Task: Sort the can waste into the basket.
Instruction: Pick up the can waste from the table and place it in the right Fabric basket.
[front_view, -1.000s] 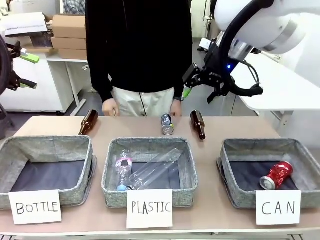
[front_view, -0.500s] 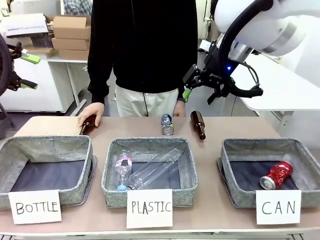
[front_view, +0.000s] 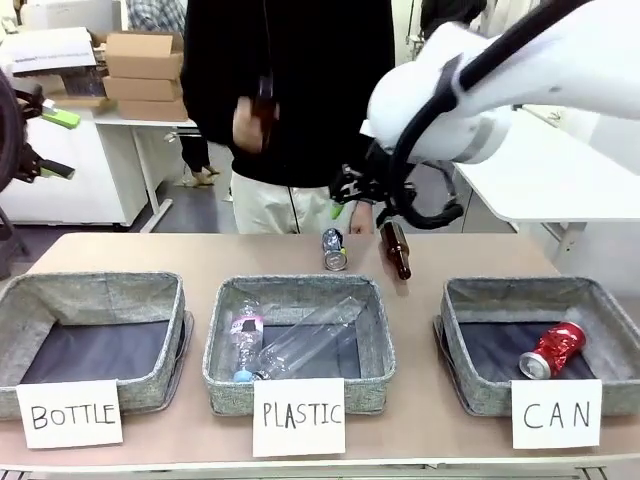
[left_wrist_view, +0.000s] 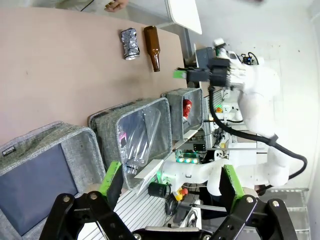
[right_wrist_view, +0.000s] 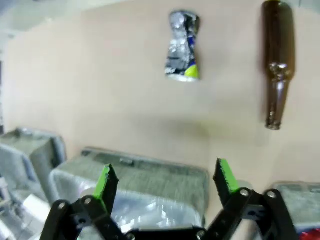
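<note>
**Bench (front_view: 130, 255), pale brown, near edge.** Three white handwritten paper signs: "BOTTLE" (front_view: 70, 413), "PLASTIC" (front_view: 298, 416), "CAN" (front_view: 556, 414).

**Behind the signs.** Three grey woven-fabric rectangular baskets with dark lining, side by side.
- CAN basket (front_view: 470, 385), at the robot's right. It holds the red crushed metal can (front_view: 553, 350), which lies on the lining with its silver end toward the near wall.
- Middle basket (front_view: 225, 375). It holds clear plastic bottles (front_view: 300, 340) lying on their sides.
- Left basket (front_view: 150, 300), behind the "BOTTLE" sign.

**Open bench beyond the baskets.**
- Dark blue and silver crushed metal can (front_view: 334, 249), lying just past the middle basket's far rim.
- Brown glass bottle (front_view: 396, 249), on its side next to that can on the robot's right, not touching it, with its neck toward the baskets.

**Right pincer (right_wrist_view: 165, 177).** Fingers spread wide, nothing between the green pads, raised over the bench.
- In its wrist view the blue and silver can lies on the bench well past the fingertips, roughly in line with the gap and untouched.
- The red can sits well apart from it, off toward the robot's right.

**Left pincer (left_wrist_view: 171, 177).** Fingers spread, nothing held, off the bench's left end and far from both cans.

**Far side.** A person in a black top, one hand (front_view: 248, 125) raised at chest height around a brown glass bottle.
</note>
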